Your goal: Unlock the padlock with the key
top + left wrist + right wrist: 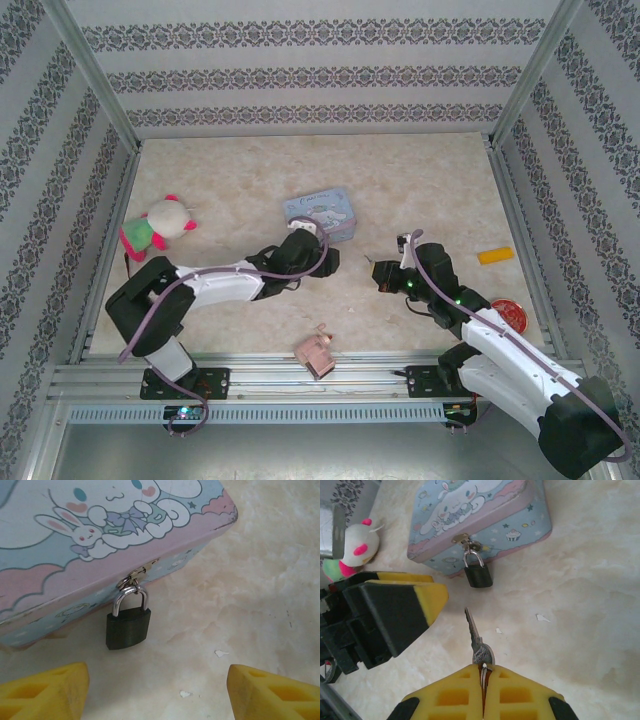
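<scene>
1. Patterned wall panels (300, 80) close in the worktop (420, 190) on its left, far and right edges. It is a pale marbled surface, smooth enough that small things would probably slide on it.
2. The tin (320, 213) lies near the middle of the worktop, a little toward the far edge. A plush toy (158, 225) by the left edge and a pink blocky object (316, 352) at the near edge are well apart from it.
3. The left gripper (157, 690) hangs just on the near side of the tin, its jaws apart with nothing between them. Its job is likely to steady the lock. It should close on the two flat flanks of the body and leave the underside free.
4. The right gripper (482, 685) has its jaws together, clamped on the head of the key, and sits near the lock toward the right edge.
5. The padlock (127, 627) hangs by its shackle from the tin's hasp, and its dark body appears to rest on the worktop against the tin's near wall. The keyway cannot be made out. Once the lock is held, tilting the underside toward the right gripper should help.
6. The key (472, 630) points its blade at the padlock but is apart from it and slightly skewed. The blade should be squared to the keyway before it is pushed in, then turned gently, since a thin blade would bind if it went in crooked.
</scene>
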